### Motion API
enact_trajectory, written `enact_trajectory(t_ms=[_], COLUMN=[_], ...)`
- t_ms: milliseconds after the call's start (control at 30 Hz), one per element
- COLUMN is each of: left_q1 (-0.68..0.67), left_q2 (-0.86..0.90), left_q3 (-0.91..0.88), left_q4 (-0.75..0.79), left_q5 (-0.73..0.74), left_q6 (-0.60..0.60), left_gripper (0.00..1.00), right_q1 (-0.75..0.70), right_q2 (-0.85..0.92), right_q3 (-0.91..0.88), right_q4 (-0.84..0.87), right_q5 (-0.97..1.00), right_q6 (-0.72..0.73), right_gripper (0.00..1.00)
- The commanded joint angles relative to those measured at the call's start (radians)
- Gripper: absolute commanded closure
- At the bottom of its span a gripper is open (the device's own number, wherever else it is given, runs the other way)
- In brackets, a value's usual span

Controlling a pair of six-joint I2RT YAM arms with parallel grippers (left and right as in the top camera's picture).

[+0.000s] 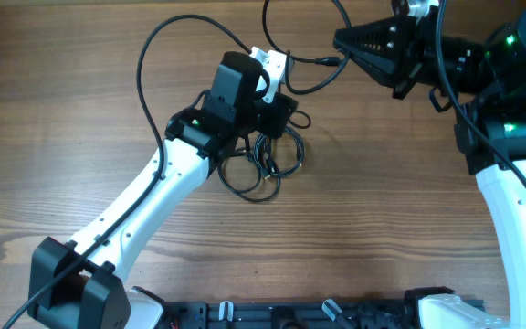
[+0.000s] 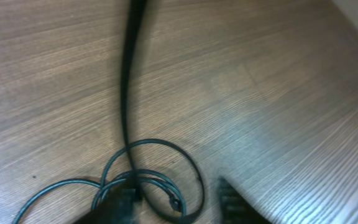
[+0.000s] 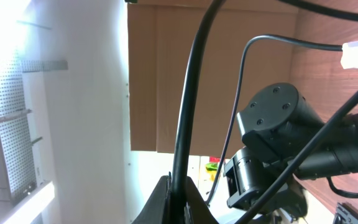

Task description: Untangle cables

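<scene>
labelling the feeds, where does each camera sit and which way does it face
Overhead: above the table, looking straight down; both arms, left hand, right hand and the cables show.
Left wrist: on the left hand, looking down at the cables; its fingers show.
Right wrist: on the right hand, facing sideways off the table; its fingers pinch a cable.
Shared: overhead and left wrist both see the cables.

From where I stand there are two arms, the left arm (image 1: 153, 194) and the right arm (image 1: 520, 215), over one table (image 1: 53, 100). The cables (image 1: 265, 170) make one tangle, and I can't count its cords; more than one plug (image 1: 334, 60) shows.
</scene>
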Motion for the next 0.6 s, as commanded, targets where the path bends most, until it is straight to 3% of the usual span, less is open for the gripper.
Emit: enact_trajectory(t_ms=[0,33,67,200,433,567], left_q1=[-0.001,-0.001,-0.001,-0.001,-0.001,-0.001], left_q2=[0.009,0.008,0.007,-0.061,-0.19,-0.262], left_q3=[-0.001,-0.001,-0.001,0.0,-0.001,-0.001], left_q4=[0.011,0.015,0.021,0.144,0.176,0.198], left_q5=[-0.011,-0.01,-0.01,0.002,0.039,0.039], left_q6=[-0.003,-0.003,-0.003,-0.138,-0.157,-0.19], left_gripper=[0.85,0.94,0.96,0.96,0.96,0.96], right_q1=[-0.002,-0.002,-0.003,-0.003,-0.003,-0.004], right_q2=[0.005,0.005,0.005,0.014,0.034,0.058], right_q3=[0.01,0.01,0.01,0.01,0.009,0.009], right_q4=[0.005,0.005,0.004,-0.002,-0.002,-0.003], right_q5=[-0.024,-0.024,-0.024,-0.045,-0.07,-0.076], right_q6=[-0.021,-0.046,-0.073,-0.2,-0.202,-0.294], right_gripper=[0.96,0.96,0.96,0.96,0.96,0.96])
